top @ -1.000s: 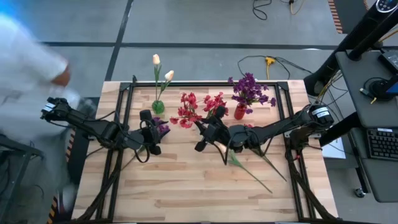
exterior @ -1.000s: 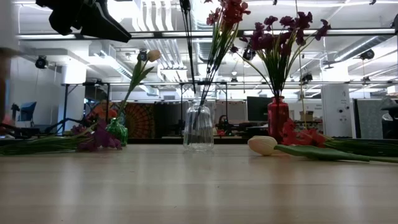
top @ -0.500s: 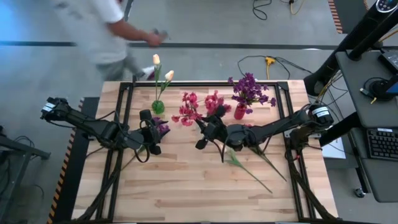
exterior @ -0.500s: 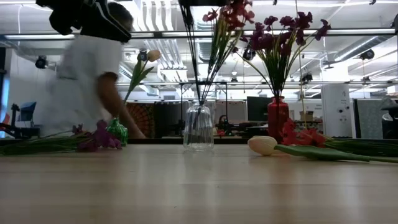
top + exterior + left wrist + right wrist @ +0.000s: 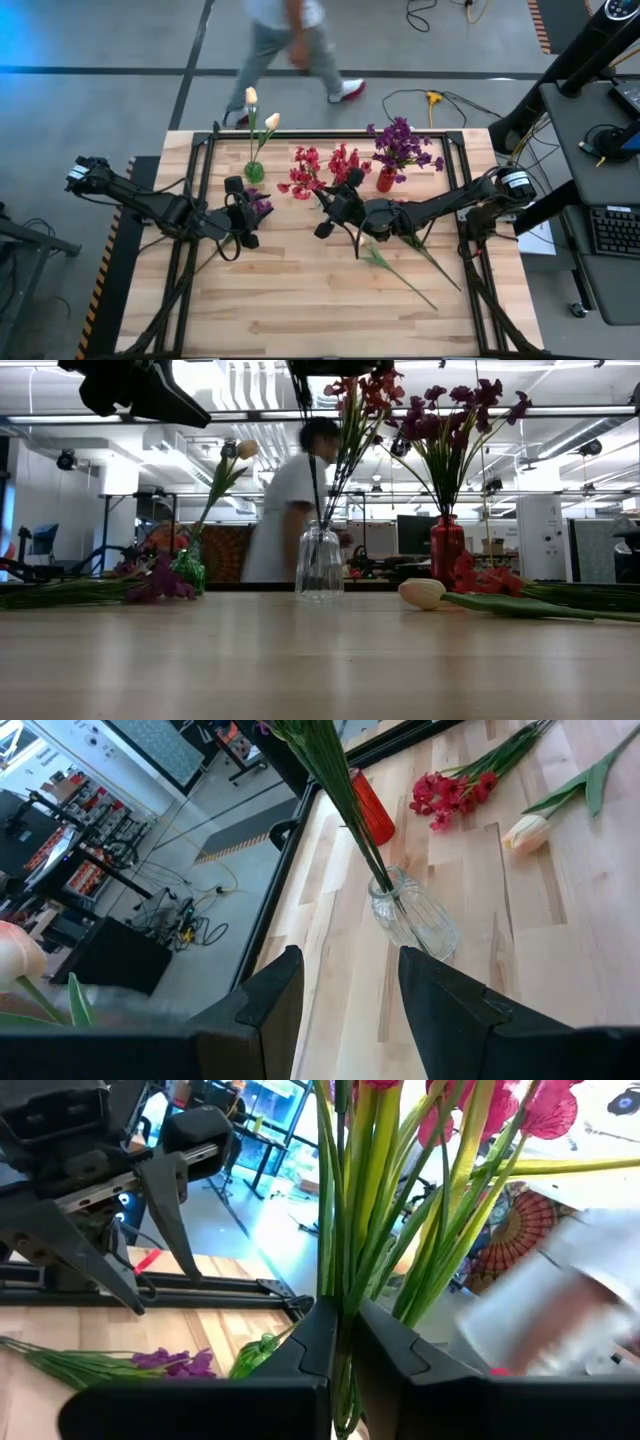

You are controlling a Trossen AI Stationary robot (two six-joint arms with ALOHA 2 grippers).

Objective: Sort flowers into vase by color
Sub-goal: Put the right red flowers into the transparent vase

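Note:
Several red flowers [image 5: 318, 168] stand with their stems in a clear glass vase [image 5: 320, 565] at the table's middle far part. My right gripper [image 5: 335, 205] is shut on those stems above the vase. Cream tulips [image 5: 260, 110] stand in a small green vase [image 5: 254, 172], and purple flowers [image 5: 400, 145] in a red vase [image 5: 386, 180]. A purple flower [image 5: 262, 205] lies on the table beside my left gripper [image 5: 245, 222], which hangs open and holds nothing. A loose tulip [image 5: 422, 593] and loose red flowers [image 5: 450, 792] lie on the table's right part. My right gripper pinches the bundle of green stems [image 5: 338, 1275] of the red flowers between its two fingers, partway up, above the vase mouth. The fingers come in level from the table's right and lie across the stems. The stems stand nearly upright, their lower ends in the clear vase.
A black metal frame [image 5: 200, 160] runs along the table's left, far and right edges. A long-stemmed flower [image 5: 400, 272] lies on the wood toward the near right. A person [image 5: 290, 40] walks on the floor beyond the far edge. Bare wood fills the near half.
My right gripper has sunk a little and shifted slightly toward the far edge with the red flowers, whose blossoms have dropped and leaned a bit to the left. A person has walked along the far side from left to right.

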